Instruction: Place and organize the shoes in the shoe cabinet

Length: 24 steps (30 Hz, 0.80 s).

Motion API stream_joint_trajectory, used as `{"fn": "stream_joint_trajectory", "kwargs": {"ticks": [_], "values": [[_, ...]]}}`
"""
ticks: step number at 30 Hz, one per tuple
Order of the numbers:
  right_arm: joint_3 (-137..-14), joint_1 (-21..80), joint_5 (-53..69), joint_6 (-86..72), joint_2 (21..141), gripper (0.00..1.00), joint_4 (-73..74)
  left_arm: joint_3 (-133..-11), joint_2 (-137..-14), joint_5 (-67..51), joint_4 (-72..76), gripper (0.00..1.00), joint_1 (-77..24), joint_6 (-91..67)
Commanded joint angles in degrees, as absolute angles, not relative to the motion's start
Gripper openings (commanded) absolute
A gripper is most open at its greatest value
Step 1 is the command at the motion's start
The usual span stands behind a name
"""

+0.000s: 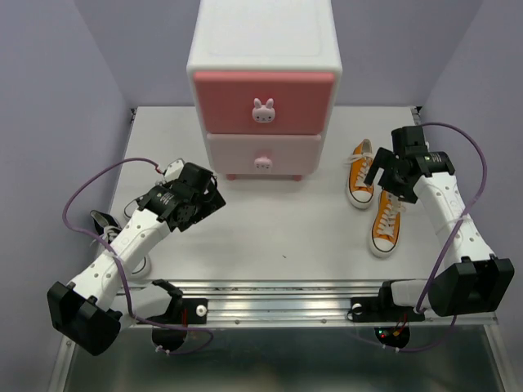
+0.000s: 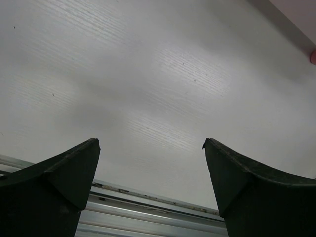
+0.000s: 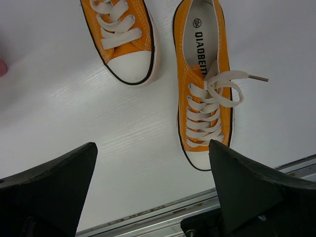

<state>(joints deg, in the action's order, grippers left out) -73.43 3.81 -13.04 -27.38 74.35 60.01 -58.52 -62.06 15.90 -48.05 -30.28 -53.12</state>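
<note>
The farther orange shoe [image 1: 358, 186] and nearer orange shoe [image 1: 385, 227] lie on the counter [image 1: 286, 233] right of the shoe cabinet [image 1: 263, 73]. Their long axes run front-to-back, toes toward the near edge. The right gripper [image 3: 152, 145] hangs released above them. The left gripper [image 2: 150, 143] is released over the counter.

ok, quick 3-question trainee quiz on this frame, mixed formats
1. True or false: both drawers of the shoe cabinet are shut.
2. How many orange sneakers lie on the table?
3. The right gripper is: A) shut on a sneaker, B) open, holding nothing, C) inside a drawer.
Key: 1 true; 2 two; 3 B.
</note>
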Motion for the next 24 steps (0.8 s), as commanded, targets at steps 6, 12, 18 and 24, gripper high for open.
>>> {"fn": "stream_joint_trajectory", "kwargs": {"ticks": [6,12,18,24], "values": [[-75.1,3.9,-10.6,-24.7,70.2,1.0,54.6,-58.7,-60.3,17.3,-50.4,0.99,-30.5,-54.3],[-81.1,3.9,-7.4,-20.7,72.2,1.0,52.6,-63.0,-60.0,18.8,-51.7,0.99,-30.5,-53.9],[-103.1,3.9,1.8,-17.9,79.3,1.0,49.8,-66.3,-61.4,19.0,-52.6,0.99,-30.6,-53.3],[-136.0,4.6,13.0,-22.9,94.5,1.0,47.0,-66.4,-62.9,18.0,-53.2,0.99,-30.6,-53.1]]}}
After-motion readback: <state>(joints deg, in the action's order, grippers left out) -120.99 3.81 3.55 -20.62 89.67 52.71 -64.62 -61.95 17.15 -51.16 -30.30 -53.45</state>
